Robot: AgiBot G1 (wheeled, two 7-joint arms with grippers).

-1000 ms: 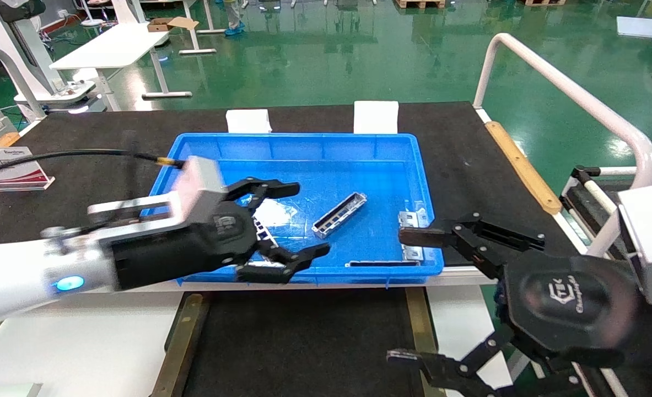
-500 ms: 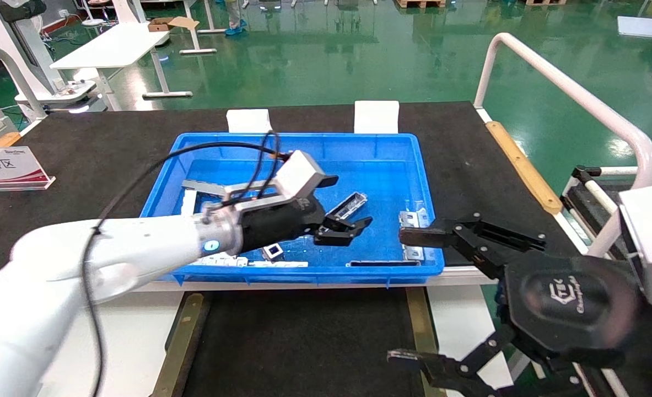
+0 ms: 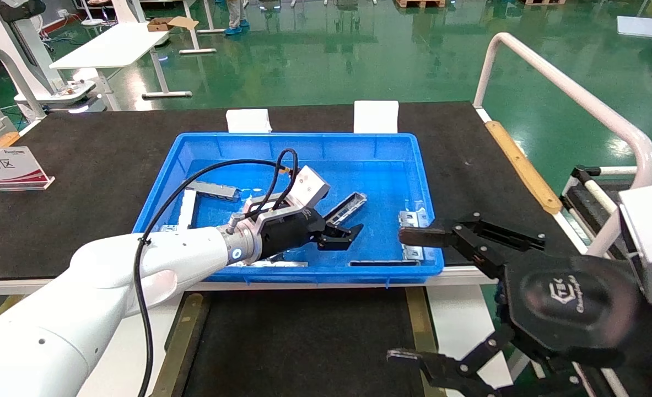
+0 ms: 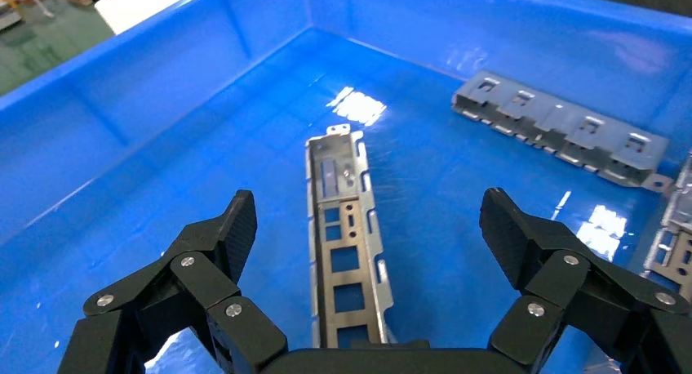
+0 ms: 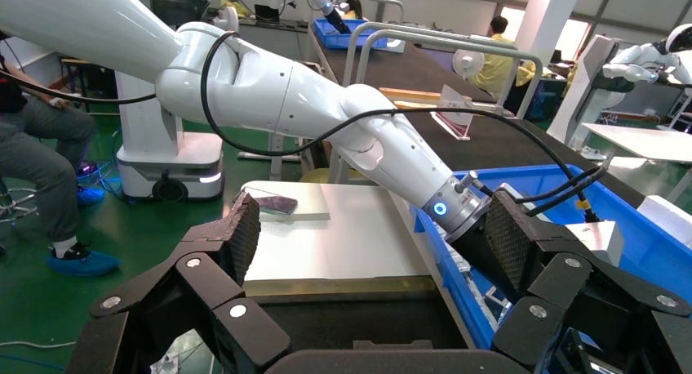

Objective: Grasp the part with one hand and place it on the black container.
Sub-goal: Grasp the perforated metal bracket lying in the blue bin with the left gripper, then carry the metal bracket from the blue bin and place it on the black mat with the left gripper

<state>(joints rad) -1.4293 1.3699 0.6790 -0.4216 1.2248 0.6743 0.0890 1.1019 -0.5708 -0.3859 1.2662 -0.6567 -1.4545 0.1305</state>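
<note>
The part [image 3: 346,208]: near end covered by left gripper [image 3: 341,230] in head view; in left wrist view its near end runs under the gripper body, bottom edge. Pale strip [image 4: 677,239] cut off at frame edge in left wrist view. Right gripper [image 3: 408,298]: lower finger [image 3: 436,369] partly cut by frame bottom in head view. Black container [image 3: 303,342] cut off at bottom edge, near end not visible. Blue bin [image 3: 303,274]: strips at near wall behind left arm, type can't tell.
</note>
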